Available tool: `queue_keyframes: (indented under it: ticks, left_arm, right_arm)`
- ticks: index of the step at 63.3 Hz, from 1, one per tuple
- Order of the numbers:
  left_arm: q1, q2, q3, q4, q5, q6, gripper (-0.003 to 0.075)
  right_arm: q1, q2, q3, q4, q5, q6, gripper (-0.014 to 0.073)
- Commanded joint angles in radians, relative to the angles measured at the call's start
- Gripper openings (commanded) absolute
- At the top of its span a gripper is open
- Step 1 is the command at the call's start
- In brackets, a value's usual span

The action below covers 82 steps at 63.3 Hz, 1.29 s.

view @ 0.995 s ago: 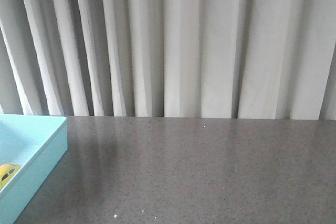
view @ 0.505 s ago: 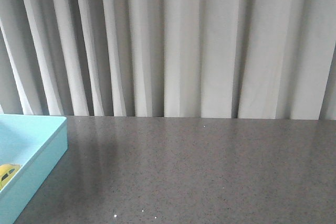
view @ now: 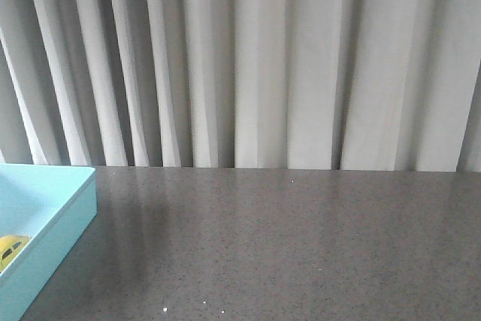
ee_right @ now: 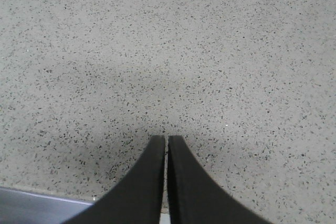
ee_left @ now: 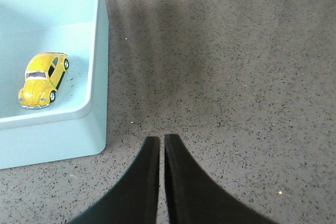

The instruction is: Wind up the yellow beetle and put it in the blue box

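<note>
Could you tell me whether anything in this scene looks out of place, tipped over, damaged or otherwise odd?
Nothing stands out. The yellow beetle sits upright on its wheels inside the blue box, near one wall. Both the left tool and the right tool are shut, empty, above the speckled grey table.

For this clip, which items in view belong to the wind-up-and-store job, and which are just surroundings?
Part of the job:
- yellow beetle, resting on its wheels inside the box
- blue box
- left gripper and right gripper, jaws shut, holding nothing

Just surroundings:
- grey speckled table
- pale curtain behind the table
</note>
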Motion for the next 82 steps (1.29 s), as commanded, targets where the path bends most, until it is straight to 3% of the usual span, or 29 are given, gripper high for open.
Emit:
queue_keyframes:
  ticks: [1,29,37,58,67,82]
  left_arm:
    - [-0.005,0.001,-0.024,0.000,-0.060,-0.009,-0.0006]
    - [-0.008,-0.016,-0.004,0.000,-0.077,-0.009,-0.0007]
    - [-0.005,-0.132,0.101,0.023,-0.117,-0.009,-0.0007]
    - [-0.005,-0.585,0.516,0.022,-0.375,-0.009,-0.0007]
    - [-0.005,-0.713,0.586,0.021,-0.390,-0.009,-0.0006]
    - [-0.001,-0.708,0.631,0.020,-0.457,-0.032,-0.0006]
  right_arm:
    - [-0.001,0.003,-0.023,-0.013,-0.062,-0.008,-0.0008]
    - [-0.001,0.003,-0.023,-0.014,-0.054,-0.008,-0.0007]
    - [-0.001,0.003,-0.023,-0.020,-0.054,-0.008,-0.0007]
    - [-0.001,0.003,-0.023,-0.015,-0.054,-0.008,-0.0007]
    - [-0.001,0.003,-0.023,-0.015,-0.054,-0.008,-0.0007]
    - [-0.001,0.003,-0.023,-0.015,-0.054,-0.008,-0.0007]
